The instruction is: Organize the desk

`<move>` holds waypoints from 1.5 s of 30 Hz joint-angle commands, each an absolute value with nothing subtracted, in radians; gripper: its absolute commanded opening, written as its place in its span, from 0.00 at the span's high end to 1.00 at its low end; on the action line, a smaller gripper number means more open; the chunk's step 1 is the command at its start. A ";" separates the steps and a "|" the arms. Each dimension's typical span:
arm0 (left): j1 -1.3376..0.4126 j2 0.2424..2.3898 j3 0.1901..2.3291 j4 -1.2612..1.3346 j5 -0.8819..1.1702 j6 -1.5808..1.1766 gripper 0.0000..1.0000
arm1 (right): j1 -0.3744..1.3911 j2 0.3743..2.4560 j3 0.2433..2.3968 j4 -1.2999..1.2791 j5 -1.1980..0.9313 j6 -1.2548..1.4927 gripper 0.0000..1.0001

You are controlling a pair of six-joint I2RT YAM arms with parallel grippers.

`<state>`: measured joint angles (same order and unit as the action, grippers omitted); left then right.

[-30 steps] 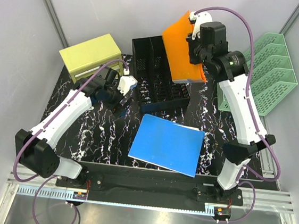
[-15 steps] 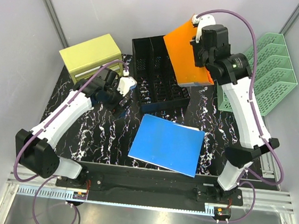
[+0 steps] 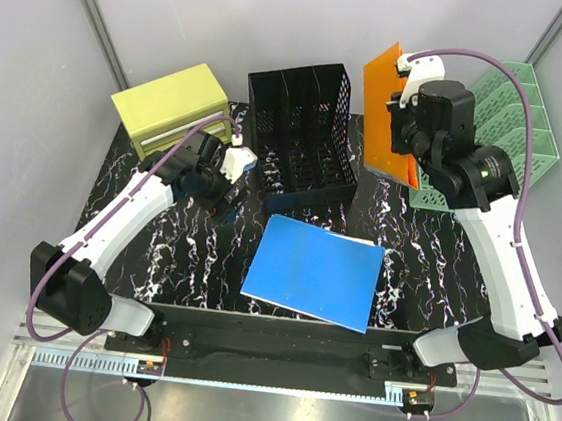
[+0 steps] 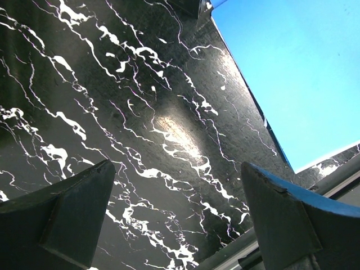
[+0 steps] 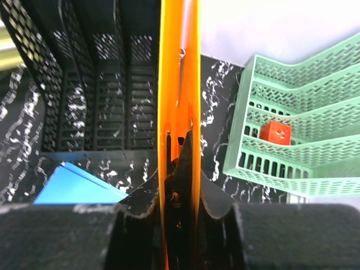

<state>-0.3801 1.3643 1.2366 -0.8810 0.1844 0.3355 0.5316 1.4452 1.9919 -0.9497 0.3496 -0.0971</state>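
The desk (image 3: 166, 249): black tabletop with white veins, fills the floor of the workspace and carries everything else.

Top view. My right gripper (image 3: 402, 133) is clamped on an orange folder (image 3: 385, 101), held upright in the air above the gap between the black mesh file holder (image 3: 304, 138) and the green tiered tray (image 3: 509, 144). My left gripper (image 3: 224, 200) hangs low over bare tabletop, just beside the holder's near-left corner. A blue folder (image 3: 317, 272) lies flat near the front edge. A yellow-green drawer box (image 3: 171, 108) sits at the far left corner.

Left wrist view. Jaws wide apart, nothing between them. Bare desk (image 4: 112, 112) below; the blue folder (image 4: 292, 73) lies off to one side. The surface shows a glare spot.

Right wrist view. Jaws pinched on the orange folder (image 5: 179, 67), seen edge-on. Holder (image 5: 84, 84) on one side, tray (image 5: 292, 129) on the other; a red cube (image 5: 275, 133) sits in one tray tier.

Handling, judged. The desk is rigid and fixed, and looks glossy, so likely slick: nothing to grip, but flat items should slide across it. The blue folder looks thin and light, and probably flexes. Lying flat, it offers no pinch from above; best taken at an edge or a lifted corner.
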 commanded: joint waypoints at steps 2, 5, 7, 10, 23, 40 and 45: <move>-0.376 1.335 1.224 -0.844 0.198 0.316 0.01 | 0.535 1.430 1.957 -0.824 0.296 -0.074 1.00; -0.377 1.330 1.216 -0.842 0.189 0.321 0.01 | 0.535 1.436 1.945 -0.821 0.272 -0.060 1.00; -0.376 1.327 1.210 -0.842 0.183 0.325 0.01 | 0.535 1.434 1.936 -0.815 0.255 -0.054 1.00; -0.377 1.324 1.209 -0.839 0.178 0.328 0.01 | 0.535 1.436 1.911 -0.796 0.242 -0.049 1.00; -0.376 1.313 1.180 -0.825 0.163 0.333 0.01 | 0.535 1.549 1.902 -0.719 0.230 -0.066 1.00; -0.376 1.295 1.166 -0.818 0.150 0.339 0.01 | 0.535 1.728 2.014 -0.793 0.222 -0.057 1.00; -0.376 1.292 1.164 -0.818 0.150 0.339 0.01 | 0.532 1.865 2.173 -0.971 0.207 -0.045 1.00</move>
<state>-0.3801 1.3266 1.1690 -0.8543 0.1589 0.3328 0.5312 1.7866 2.0281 -0.8547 0.2337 -0.0589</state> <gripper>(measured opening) 0.991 0.222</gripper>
